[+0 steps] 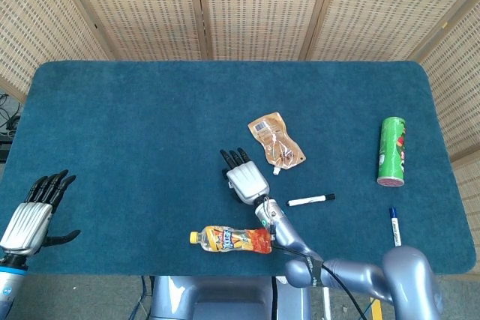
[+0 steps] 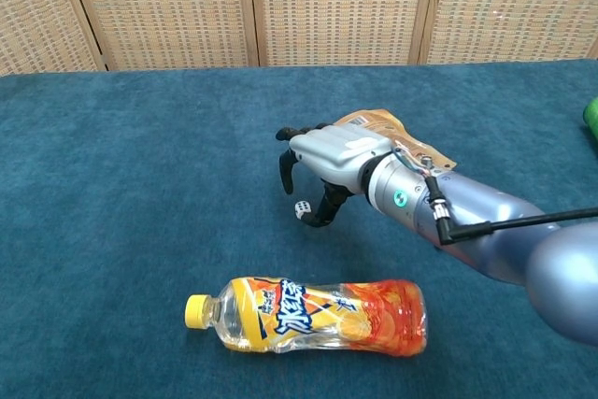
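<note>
Fingers (image 2: 286, 163) of the right hand (image 2: 329, 161) arch over a die (image 2: 303, 209) on teal carpeted table (image 1: 135, 118).

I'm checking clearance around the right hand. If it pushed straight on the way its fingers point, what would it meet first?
Probably nothing: ahead of the right hand only bare blue table shows. The white die sits beneath its curled fingers, apparently untouched; depth is uncertain.

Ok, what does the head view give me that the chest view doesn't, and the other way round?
Head view only: the left hand, open at the table's edge, the whole green can and two markers.
Chest view only: the small die beside the right hand's thumb.
Both: the right hand, the orange bottle and the brown pouch.
</note>
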Robot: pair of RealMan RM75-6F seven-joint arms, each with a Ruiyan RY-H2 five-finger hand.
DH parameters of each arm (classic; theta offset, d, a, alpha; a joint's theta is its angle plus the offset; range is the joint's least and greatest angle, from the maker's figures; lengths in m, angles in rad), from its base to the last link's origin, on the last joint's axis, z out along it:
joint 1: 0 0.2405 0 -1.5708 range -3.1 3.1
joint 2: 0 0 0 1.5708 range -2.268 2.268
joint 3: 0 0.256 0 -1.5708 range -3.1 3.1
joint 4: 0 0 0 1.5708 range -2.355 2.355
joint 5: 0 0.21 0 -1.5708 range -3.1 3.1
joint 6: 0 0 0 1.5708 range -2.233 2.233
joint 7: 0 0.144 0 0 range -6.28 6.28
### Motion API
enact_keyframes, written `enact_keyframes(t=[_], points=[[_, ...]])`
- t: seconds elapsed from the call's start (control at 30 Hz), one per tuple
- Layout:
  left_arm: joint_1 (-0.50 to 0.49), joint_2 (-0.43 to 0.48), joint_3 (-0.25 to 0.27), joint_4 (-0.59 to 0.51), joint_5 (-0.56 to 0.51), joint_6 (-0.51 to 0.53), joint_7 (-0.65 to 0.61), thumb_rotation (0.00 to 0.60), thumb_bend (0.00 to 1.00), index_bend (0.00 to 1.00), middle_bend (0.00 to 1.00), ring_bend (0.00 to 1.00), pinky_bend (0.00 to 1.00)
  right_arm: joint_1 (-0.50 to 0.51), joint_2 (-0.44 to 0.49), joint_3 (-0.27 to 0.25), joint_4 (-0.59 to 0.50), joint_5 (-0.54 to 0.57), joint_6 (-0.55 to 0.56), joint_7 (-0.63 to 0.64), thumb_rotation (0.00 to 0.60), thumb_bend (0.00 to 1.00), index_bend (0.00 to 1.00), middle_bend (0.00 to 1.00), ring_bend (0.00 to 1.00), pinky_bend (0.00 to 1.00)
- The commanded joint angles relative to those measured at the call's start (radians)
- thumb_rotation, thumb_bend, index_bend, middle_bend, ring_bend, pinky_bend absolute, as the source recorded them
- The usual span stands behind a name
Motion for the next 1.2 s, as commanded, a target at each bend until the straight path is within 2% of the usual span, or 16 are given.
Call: enact_keyframes(t=[0.03, 0.63, 1.2], points=[[0.000, 0.001, 0.000, 0.000, 0.001, 0.001, -0.002, 0.600, 0.11, 0.00, 0.00, 0.00, 0.00, 0.007, -0.009, -0.002, 0.013, 0.003, -0.005, 0.003, 0.600, 0.36, 0.39, 0.00, 0.00, 0.00], [-0.004, 0.000, 0.004, 0.001, 0.004, -0.005, -0.009, 0.600, 0.11, 0.00, 0.00, 0.00, 0.00, 0.031, -0.026, -0.003, 0.062, 0.020, -0.015, 0.019, 0.600, 0.36, 0.39, 0.00, 0.00, 0.00], [-0.005, 0.001, 0.005, 0.000, 0.003, -0.005, -0.012, 0.600, 0.11, 0.00, 0.00, 0.00, 0.00, 0.044, -0.049, -0.008, 0.104, 0.022, -0.023, 0.037, 0.600, 0.36, 0.43, 0.00, 0.00, 0.00]])
